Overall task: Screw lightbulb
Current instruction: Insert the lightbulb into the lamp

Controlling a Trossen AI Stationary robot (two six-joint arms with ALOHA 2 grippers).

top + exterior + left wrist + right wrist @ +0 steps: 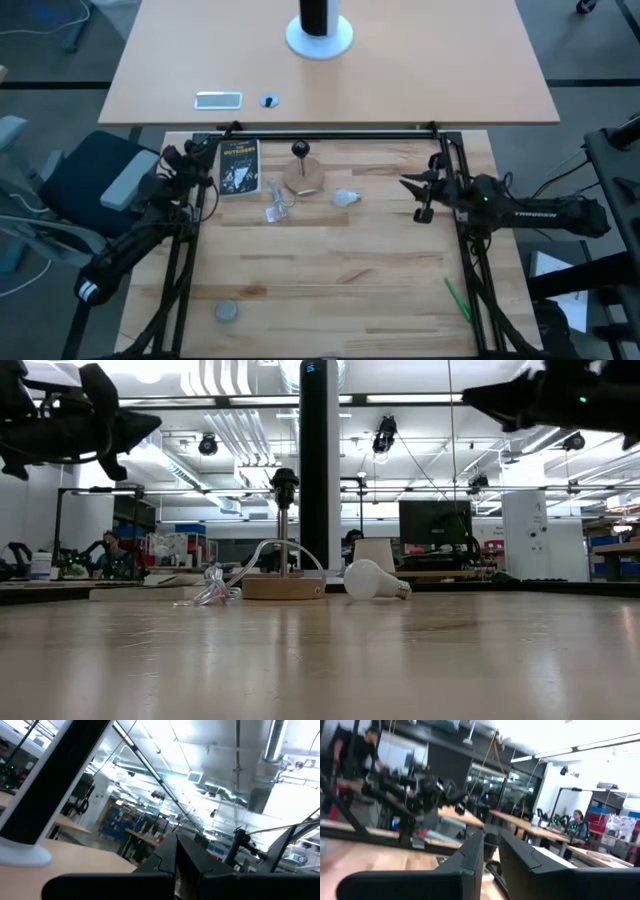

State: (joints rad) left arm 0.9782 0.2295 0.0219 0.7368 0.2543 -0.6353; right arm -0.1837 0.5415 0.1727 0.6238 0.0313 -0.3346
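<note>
— Where's the small white frosted lightbulb (pixel 346 198) right now?

— Lying on its side on the pale wooden surface (pixel 330 290), just beside the round wooden lamp base (pixel 303 178) with its black socket on a thin stem. From the low view its silvery screw end points away from the base, and neither arm touches it.

— And the arms?

— Both are raised off the surface. The left claw (pixel 205 146) hangs by the left frame post, near a dark paperback book (pixel 238 166); its fingers look pressed together. The right claw (pixel 422 186) sits at the right side, well apart from the bulb, fingers spread with nothing between them.

— Anything else down there?

— A clear cable (pixel 274 200) coils beside the base, and a green pen (pixel 457 299) lies near the right edge.
</note>
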